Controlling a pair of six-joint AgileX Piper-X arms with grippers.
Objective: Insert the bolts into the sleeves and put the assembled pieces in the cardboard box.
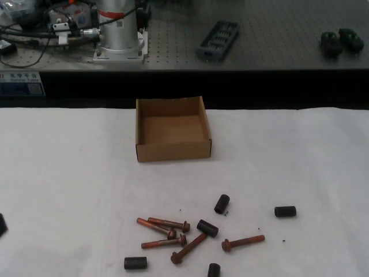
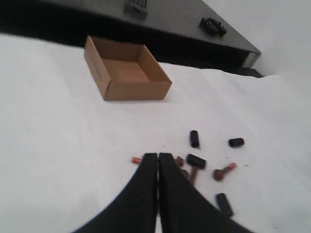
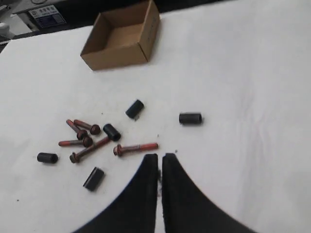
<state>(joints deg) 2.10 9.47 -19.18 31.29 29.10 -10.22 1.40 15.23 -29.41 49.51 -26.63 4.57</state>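
Note:
An open cardboard box (image 1: 173,130) stands with nothing inside at the middle back of the white cloth. Several copper-coloured bolts (image 1: 173,234) lie loose in a cluster toward the front, one (image 1: 243,242) off to the right. Several black sleeves lie around them, one (image 1: 222,203) nearest the box, another (image 1: 285,211) to the right. My left gripper (image 2: 158,155) is shut with nothing held, above the cloth on the near side of the bolts (image 2: 222,171), box (image 2: 127,73) beyond. My right gripper (image 3: 158,156) is shut and holds nothing, high above the cloth; box (image 3: 121,41) farther off.
Behind the cloth runs a dark perforated bench with a metal robot base (image 1: 118,29), a black rack (image 1: 218,39) and two black parts (image 1: 342,40). The white cloth (image 1: 57,173) lies bare left and right of the box. A dark piece (image 1: 2,224) shows at the left edge.

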